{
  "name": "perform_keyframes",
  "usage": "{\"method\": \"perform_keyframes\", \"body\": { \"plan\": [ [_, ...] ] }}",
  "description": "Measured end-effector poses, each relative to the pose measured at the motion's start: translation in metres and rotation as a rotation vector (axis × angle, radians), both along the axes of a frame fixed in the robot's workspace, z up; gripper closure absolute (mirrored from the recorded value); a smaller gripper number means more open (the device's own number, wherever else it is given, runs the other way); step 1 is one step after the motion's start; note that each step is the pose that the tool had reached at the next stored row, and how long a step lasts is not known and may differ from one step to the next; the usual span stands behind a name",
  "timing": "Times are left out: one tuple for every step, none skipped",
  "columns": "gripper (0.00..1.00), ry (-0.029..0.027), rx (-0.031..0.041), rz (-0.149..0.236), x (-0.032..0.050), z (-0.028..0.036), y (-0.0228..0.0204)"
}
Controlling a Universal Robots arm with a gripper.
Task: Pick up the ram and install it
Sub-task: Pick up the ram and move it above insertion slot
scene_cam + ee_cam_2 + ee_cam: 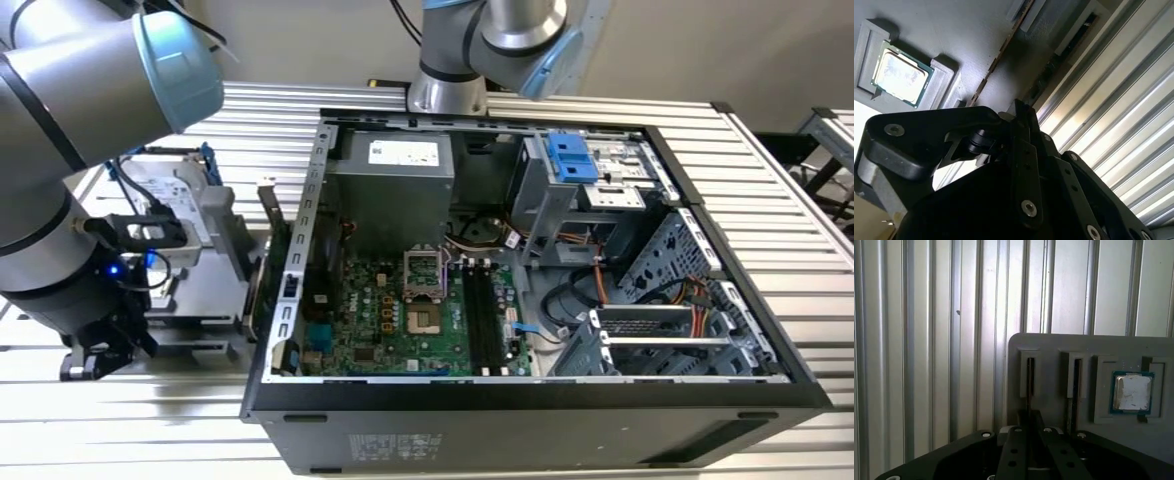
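The ram (pixel 1029 385) is a thin dark stick seen edge-on, standing in a slot of a grey holder (pixel 1054 345) on the slatted table. My gripper (pixel 1029 416) sits right over it, fingers drawn together on the stick's near end. In the second wrist view the ram (pixel 999 55) runs straight into the gripper (pixel 1021 112). The exterior view puts the gripper (pixel 96 352) low at the exterior view's left, beside the open computer case (pixel 534 400). The motherboard's long slots (pixel 483 310) lie in the case's middle.
A second stick (pixel 1074 390) fills the neighbouring slot and a processor chip (pixel 1132 392) lies in a recess of the same holder. A hard drive in a blue-handled frame (pixel 167 190) and an upright card (pixel 267 250) stand between the arm and the case.
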State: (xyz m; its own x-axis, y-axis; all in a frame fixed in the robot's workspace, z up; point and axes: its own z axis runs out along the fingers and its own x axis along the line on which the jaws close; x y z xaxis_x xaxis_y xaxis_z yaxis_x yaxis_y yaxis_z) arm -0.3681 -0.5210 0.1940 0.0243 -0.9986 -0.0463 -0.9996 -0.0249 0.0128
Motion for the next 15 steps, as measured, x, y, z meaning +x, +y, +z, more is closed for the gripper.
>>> {"method": "perform_keyframes", "body": {
  "plan": [
    [1.0, 0.0, 0.0001, 0.0, 0.0, 0.0, 0.0],
    [1.0, 0.0, 0.0, 0.0, 0.0, 0.0, 0.0],
    [1.0, 0.0, 0.0, 0.0, 0.0, 0.0, 0.0],
    [1.0, 0.0, 0.0, 0.0, 0.0, 0.0, 0.0],
    [1.0, 0.0001, 0.0, 0.0, 0.0, 0.0005, 0.0],
    [1.0, 0.0001, -0.0001, 0.0, 0.0, 0.0025, 0.0],
    [1.0, 0.0002, -0.0002, 0.0, 0.0, 0.0055, 0.0],
    [1.0, 0.0001, 0.0, 0.0, 0.0, 0.0084, 0.0],
    [1.0, 0.0001, -0.0001, 0.0, 0.0, 0.0111, 0.0],
    [1.0, 0.0001, 0.0, 0.0, 0.0, 0.0135, 0.0],
    [1.0, 0.0001, -0.0001, 0.0, 0.0, 0.0159, 0.0],
    [1.0, 0.0001, -0.0001, 0.0, 0.0, 0.0183, 0.0],
    [1.0, 0.0001, 0.0, -0.001, 0.0, 0.0207, 0.0],
    [1.0, 0.0, 0.0, -0.001, 0.0, 0.0229, 0.0],
    [1.0, 0.0, 0.0, -0.001, 0.0, 0.0247, 0.0]
  ]
}}
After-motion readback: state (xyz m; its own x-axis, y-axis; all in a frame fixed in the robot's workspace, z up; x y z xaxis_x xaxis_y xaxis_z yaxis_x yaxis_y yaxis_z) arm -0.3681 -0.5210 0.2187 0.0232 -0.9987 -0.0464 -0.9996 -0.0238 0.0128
